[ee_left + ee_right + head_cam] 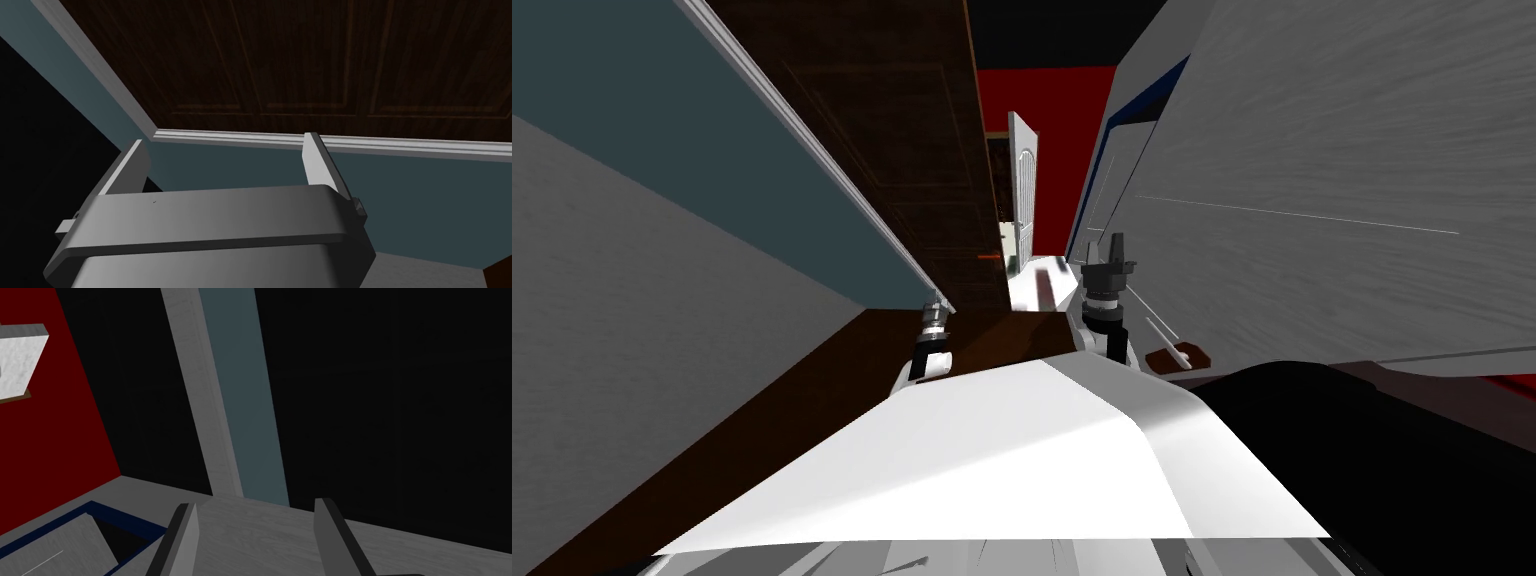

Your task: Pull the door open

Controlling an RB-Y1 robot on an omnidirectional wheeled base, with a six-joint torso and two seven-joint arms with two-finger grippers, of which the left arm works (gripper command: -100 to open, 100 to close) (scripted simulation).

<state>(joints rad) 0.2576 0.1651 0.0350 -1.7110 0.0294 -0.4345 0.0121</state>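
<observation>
- the dark brown panelled door (912, 150) stands along my left side, edged by a white frame trim (400, 145) with a teal wall (250, 170) next to it.
- the left tool (225, 140) has its fingers spread and nothing between them. it points at the trim and the teal wall just beside the door, close to it but not touching.
- the right tool (255, 503) is also spread and empty, raised ahead of me beside a broad grey surface (1312, 150).
- i can make out a small orange handle on the door, near its far edge. a small brown plate with a pale bar (1180, 352) sits low by the right arm, and i cannot tell what it belongs to.
- i judge the step in hand to be the reach: nothing is gripped and no pull has begun.
- the next move calls for reaching for the handle, bringing the left tool across the trim onto it, closing firmly, then drawing back along the door's swing with room for the base.
</observation>
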